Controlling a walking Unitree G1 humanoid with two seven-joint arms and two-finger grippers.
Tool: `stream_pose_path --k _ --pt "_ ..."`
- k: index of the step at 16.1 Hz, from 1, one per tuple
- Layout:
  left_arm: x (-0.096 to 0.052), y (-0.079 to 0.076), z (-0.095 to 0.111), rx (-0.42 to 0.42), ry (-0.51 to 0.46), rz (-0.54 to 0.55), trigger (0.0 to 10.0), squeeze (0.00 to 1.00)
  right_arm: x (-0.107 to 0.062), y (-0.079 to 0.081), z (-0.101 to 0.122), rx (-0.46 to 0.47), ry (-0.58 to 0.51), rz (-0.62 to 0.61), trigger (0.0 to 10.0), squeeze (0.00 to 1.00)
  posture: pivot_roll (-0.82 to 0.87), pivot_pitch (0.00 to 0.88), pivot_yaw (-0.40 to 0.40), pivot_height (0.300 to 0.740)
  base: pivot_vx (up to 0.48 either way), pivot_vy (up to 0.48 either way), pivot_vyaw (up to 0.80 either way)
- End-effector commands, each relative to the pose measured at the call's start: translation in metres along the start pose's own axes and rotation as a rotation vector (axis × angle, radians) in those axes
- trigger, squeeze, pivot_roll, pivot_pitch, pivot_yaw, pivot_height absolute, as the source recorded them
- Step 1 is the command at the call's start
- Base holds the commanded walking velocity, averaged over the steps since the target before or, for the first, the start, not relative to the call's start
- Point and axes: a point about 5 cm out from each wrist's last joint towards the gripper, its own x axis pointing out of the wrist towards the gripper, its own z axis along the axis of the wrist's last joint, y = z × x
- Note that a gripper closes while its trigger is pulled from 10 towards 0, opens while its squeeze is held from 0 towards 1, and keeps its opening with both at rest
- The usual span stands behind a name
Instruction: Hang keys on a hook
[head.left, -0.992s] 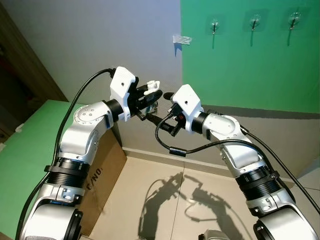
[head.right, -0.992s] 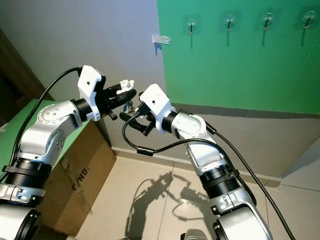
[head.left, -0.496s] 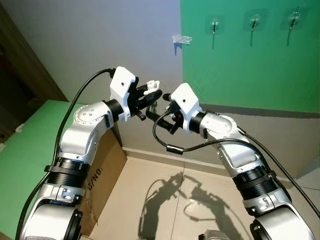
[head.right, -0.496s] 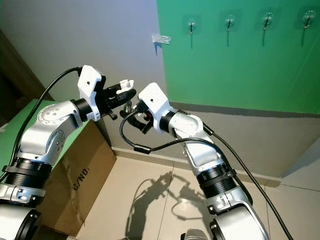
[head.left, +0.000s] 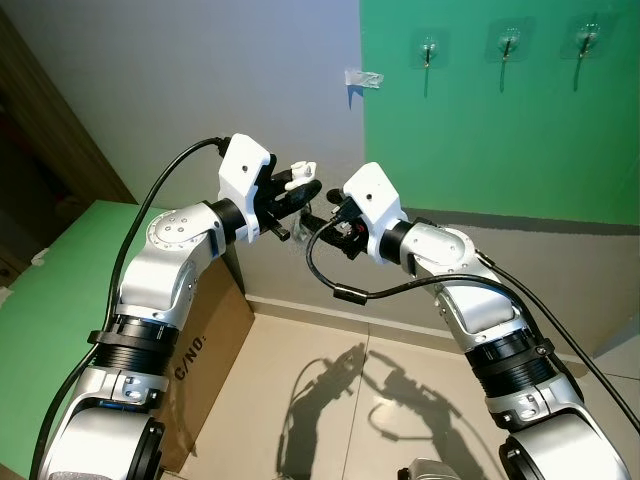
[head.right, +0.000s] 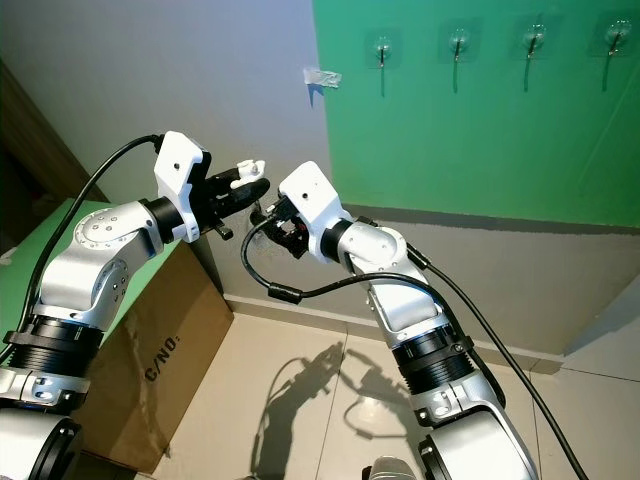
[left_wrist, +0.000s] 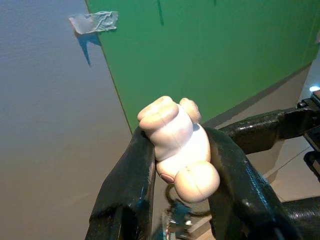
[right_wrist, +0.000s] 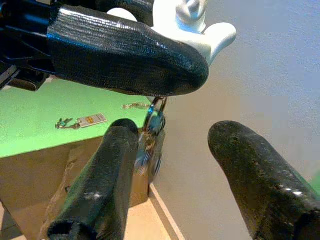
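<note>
My left gripper (head.left: 300, 190) is raised in front of the grey wall, its fingers (left_wrist: 131, 175) pinching the white figurine charm (left_wrist: 176, 147) of the keys (right_wrist: 150, 137) — the ring and metal keys dangle straight down below the charm, long axis roughly vertical. Just to the right, my right gripper (head.left: 332, 222) points back toward the left one, fingers (right_wrist: 97, 185) spread, and in the right wrist view the hanging keys sit between them, close against one finger and well apart from the other. So the relation that matters: the keys hang below the left fingers and inside the right gap, right arm nearer to the dangling part, left one holding the top. My guess is a handover is the step in hand, and the right fingers would need to close across the keys, not along them. Below the left arm stands a cardboard box (head.left: 205, 345) with print reading something like "NO." — the rest I can't read. On the green tabletop (right_wrist: 45, 132) lies another small key bunch with a tag (right_wrist: 80, 121), writing too small to read. Further right and up, the green wall panel carries a row of hooks (head.right: 457, 45), all bare, well apart from both grippers; a scrap of tape (head.left: 364, 78) sticks to the grey wall near the panel's edge.
</note>
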Motion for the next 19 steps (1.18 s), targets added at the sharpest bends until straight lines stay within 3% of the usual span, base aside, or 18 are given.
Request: stream_pose_path --k 1,9,19 --pt "-0.0032 0.0074 0.0031 0.018 0.007 0.028 0.0 0.00 0.0017 0.0032 0.0057 -0.008 -0.010 0.007 0.0 0.00 -0.28 0.003 0.185 0.740 0.000 0.000 0.00" --pt "-0.0027 0.0076 0.0034 0.018 0.009 0.037 0.0 0.00 0.0037 0.0093 0.0066 0.075 0.006 0.011 0.0 0.00 -0.28 0.010 0.186 0.740 0.000 0.000 0.00" --pt "-0.0033 0.0068 0.0039 0.013 0.006 0.037 0.0 0.00 0.0046 0.0120 0.0063 0.092 0.009 -0.005 0.0 0.00 -0.27 0.013 0.185 0.740 0.000 0.000 0.00"
